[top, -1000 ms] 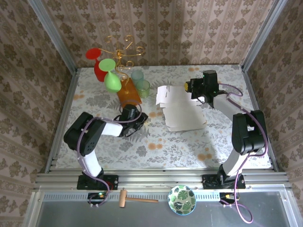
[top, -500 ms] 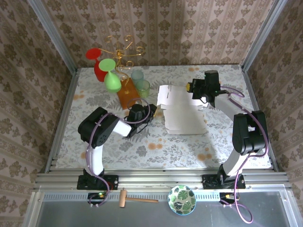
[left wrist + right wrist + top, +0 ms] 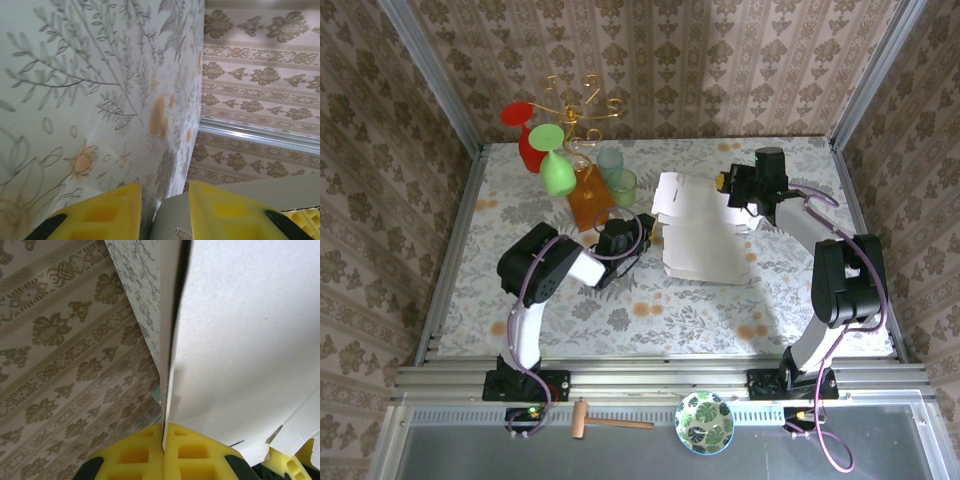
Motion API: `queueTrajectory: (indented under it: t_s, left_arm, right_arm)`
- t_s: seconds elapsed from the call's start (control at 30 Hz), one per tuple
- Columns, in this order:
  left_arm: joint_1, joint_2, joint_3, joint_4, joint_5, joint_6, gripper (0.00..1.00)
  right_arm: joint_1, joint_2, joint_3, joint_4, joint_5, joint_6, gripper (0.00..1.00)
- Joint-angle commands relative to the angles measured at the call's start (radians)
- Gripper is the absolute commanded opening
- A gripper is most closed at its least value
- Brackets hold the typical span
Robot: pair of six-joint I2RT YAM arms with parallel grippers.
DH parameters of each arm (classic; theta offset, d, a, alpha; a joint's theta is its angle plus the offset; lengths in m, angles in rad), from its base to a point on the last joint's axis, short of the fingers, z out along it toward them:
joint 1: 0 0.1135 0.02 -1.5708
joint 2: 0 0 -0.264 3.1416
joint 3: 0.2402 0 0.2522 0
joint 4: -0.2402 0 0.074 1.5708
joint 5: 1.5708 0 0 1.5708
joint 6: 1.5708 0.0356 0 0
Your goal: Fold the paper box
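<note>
- The paper box [image 3: 705,245] is an off-white, thin cardboard sheet, not yet folded into a shape, with cut flaps and slits along its far edge.
- It lies on the flowered table [image 3: 520,220], right of the centre, between the 2 arms.
- The right gripper [image 3: 732,190] is clamped on a far edge of the sheet; in the right wrist view, its yellow pads [image 3: 195,455] press together on the thin edge.
- The left gripper [image 3: 638,243] is low, just beside the left edge of the sheet, with its 2 yellow fingers [image 3: 100,215] a little apart.

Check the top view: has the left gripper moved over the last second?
Yes. The left gripper has slid right, from below the orange block toward the paper box.
</note>
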Motion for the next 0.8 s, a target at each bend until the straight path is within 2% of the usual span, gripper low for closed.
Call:
queueTrajectory:
  t_s: [0.0, 0.4, 0.77]
  left_arm:
    - [-0.021, 0.016, 0.038, 0.050, -0.017, -0.024, 0.31]
    - [-0.047, 0.016, 0.017, 0.083, -0.053, -0.038, 0.35]
    - [-0.018, 0.027, 0.051, 0.048, -0.006, -0.010, 0.39]
  right_arm:
    - [0.000, -0.022, 0.003, 0.005, 0.013, 0.019, 0.00]
    - [0.000, -0.015, -0.019, 0.074, 0.042, 0.045, 0.00]
    - [0.009, -0.031, -0.037, 0.083, 0.036, 0.043, 0.00]
